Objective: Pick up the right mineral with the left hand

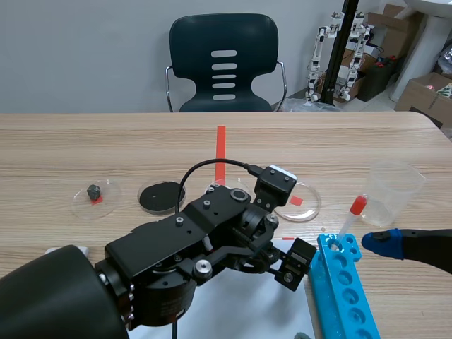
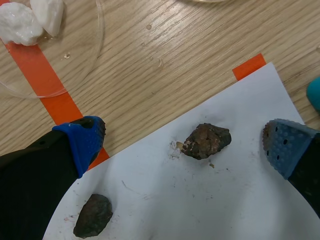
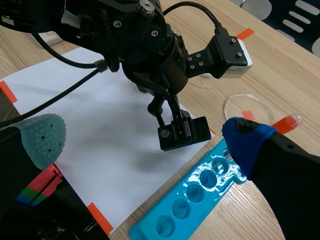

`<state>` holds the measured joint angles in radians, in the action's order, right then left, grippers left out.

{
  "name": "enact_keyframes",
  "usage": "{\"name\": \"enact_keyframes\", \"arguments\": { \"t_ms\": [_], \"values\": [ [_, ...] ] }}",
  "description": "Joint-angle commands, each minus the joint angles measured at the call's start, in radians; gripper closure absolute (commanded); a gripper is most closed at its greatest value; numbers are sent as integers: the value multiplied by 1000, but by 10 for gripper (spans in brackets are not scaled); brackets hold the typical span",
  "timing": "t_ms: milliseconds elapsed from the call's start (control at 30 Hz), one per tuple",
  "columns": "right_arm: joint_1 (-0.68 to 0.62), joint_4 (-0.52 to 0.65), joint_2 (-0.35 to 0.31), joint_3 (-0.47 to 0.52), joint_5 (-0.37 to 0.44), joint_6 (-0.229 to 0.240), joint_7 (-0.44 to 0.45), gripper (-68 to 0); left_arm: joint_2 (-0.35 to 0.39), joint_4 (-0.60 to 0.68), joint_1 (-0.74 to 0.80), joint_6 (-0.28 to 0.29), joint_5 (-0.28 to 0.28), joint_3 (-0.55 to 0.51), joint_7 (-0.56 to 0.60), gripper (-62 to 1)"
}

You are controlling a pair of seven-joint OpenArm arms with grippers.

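Observation:
In the left wrist view two minerals lie on a white paper sheet (image 2: 240, 200). A reddish-brown mineral (image 2: 206, 141) rests between the fingers of my left gripper (image 2: 182, 142), which is open, its blue pads well clear on both sides. A darker mineral (image 2: 93, 215) lies beside the left finger. In the scene view the left gripper (image 1: 281, 265) hangs low over the paper (image 1: 240, 311) and hides both minerals. My right gripper (image 3: 145, 142) is open over the paper's edge by a blue rack (image 3: 200, 195), holding nothing.
A blue test-tube rack (image 1: 346, 289) with a red-capped tube (image 1: 351, 219) stands right of the paper. A clear cup (image 1: 392, 191) and petri dishes (image 1: 300, 201) (image 1: 161, 195) (image 1: 95, 194) sit behind. White stones (image 2: 30, 22) lie in a dish ahead of the left gripper.

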<state>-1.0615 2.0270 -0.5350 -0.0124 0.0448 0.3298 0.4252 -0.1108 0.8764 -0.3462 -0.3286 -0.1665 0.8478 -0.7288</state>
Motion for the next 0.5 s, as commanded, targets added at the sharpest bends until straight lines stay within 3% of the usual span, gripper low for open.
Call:
{"name": "enact_keyframes", "arguments": {
  "t_ms": [0,167,300,467],
  "values": [
    [3,8,-5,7,10,0,18,-679,-30,16,-6,2,-2,-5,6,-623],
    [3,8,-5,7,10,0,18,-679,-36,16,-6,2,-3,-5,-2,-623],
    [3,8,-5,7,10,0,18,-679,-37,16,-6,2,-3,-5,-10,-446],
    [3,8,-5,7,10,0,18,-679,-37,16,-6,2,-3,-5,-30,-366]
  ]
}}
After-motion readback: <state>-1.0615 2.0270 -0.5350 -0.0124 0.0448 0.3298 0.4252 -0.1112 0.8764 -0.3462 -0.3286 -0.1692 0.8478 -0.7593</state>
